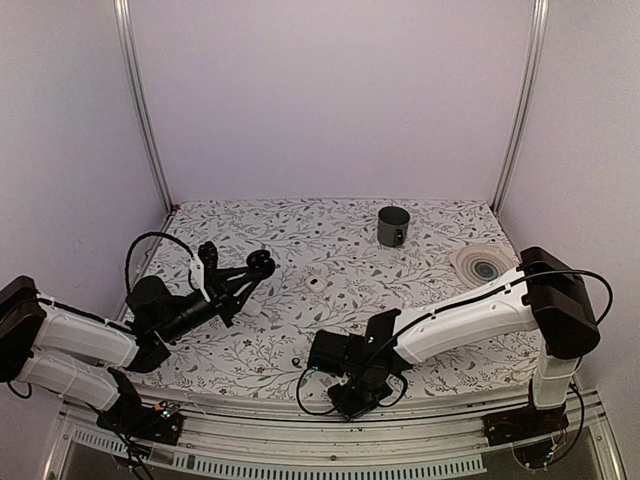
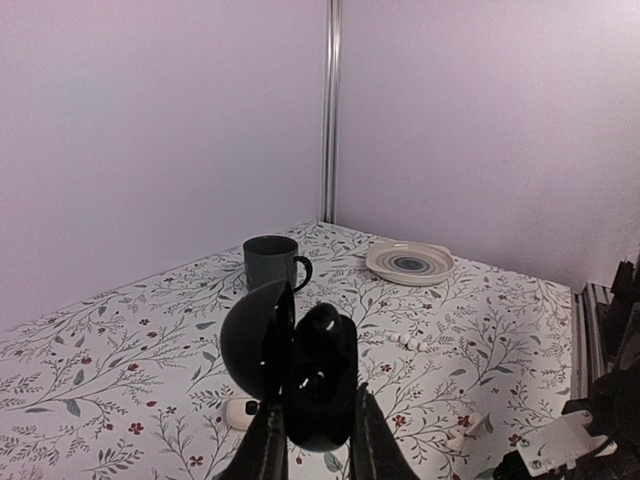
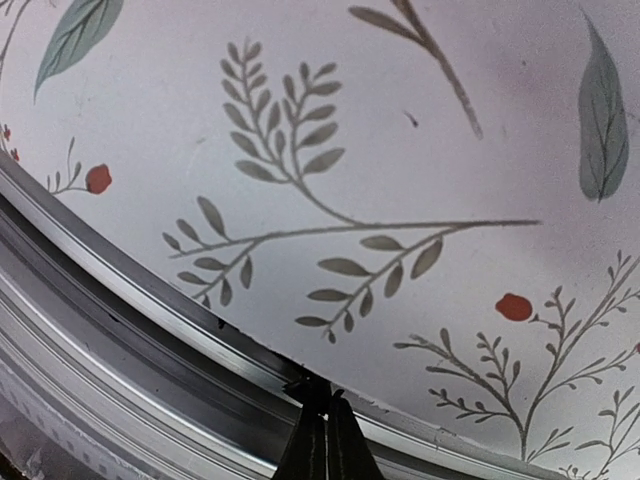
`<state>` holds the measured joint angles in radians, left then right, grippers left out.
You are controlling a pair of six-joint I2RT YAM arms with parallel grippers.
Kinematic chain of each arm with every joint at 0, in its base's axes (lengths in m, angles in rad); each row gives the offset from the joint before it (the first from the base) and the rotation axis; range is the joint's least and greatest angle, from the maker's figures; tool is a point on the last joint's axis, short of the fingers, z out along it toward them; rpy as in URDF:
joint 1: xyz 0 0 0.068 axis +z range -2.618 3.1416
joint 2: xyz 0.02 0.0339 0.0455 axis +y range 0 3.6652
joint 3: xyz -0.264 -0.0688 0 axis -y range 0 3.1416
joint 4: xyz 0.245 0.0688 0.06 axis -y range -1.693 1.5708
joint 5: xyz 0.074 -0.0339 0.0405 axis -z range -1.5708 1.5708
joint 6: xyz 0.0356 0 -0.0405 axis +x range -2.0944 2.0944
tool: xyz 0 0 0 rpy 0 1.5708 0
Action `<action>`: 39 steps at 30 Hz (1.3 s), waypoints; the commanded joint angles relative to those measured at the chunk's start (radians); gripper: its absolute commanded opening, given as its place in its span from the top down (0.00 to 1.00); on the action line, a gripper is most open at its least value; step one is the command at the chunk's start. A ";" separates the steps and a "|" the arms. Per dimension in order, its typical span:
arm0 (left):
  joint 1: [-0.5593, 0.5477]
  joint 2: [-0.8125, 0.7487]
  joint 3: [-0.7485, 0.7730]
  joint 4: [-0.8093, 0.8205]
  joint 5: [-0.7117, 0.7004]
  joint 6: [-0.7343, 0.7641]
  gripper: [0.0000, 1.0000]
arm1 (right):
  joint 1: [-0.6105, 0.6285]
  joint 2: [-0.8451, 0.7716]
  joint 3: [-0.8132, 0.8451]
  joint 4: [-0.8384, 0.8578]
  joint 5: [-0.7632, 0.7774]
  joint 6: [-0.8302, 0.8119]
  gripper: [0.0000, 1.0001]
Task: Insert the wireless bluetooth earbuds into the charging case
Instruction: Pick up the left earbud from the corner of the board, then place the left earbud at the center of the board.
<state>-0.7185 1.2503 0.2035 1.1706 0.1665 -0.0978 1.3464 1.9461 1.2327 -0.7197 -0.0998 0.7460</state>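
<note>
My left gripper [image 2: 317, 405] is shut on the black charging case [image 2: 318, 370] and holds it above the table at the left [image 1: 262, 265]. Its round lid [image 2: 252, 340] stands open. A dark earbud-like nub [image 2: 322, 322] sits in the case's upper part. My right gripper [image 3: 322, 400] is shut, its tips pressed together at the table's near edge [image 1: 345, 400]. A tiny dark bit [image 3: 303, 384] shows beside the tips; I cannot tell whether it is an earbud. No other earbud shows plainly.
A grey mug [image 1: 392, 226] stands at the back, a striped plate [image 1: 484, 266] at the right. A small white piece with a dark spot [image 1: 316, 284] lies mid-table. Small pale bits [image 2: 470, 428] and beads [image 2: 405, 341] lie nearby. The metal rail [image 3: 150, 330] borders the near edge.
</note>
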 commanded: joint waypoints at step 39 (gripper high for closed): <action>0.078 0.229 0.158 0.054 0.034 -0.075 1.00 | -0.429 0.004 0.111 0.191 0.222 -0.572 0.77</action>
<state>-0.6621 1.4734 0.3378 1.2175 0.1738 -0.1661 0.9230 1.9217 1.2774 -0.5575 0.0456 0.2668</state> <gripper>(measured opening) 0.168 0.142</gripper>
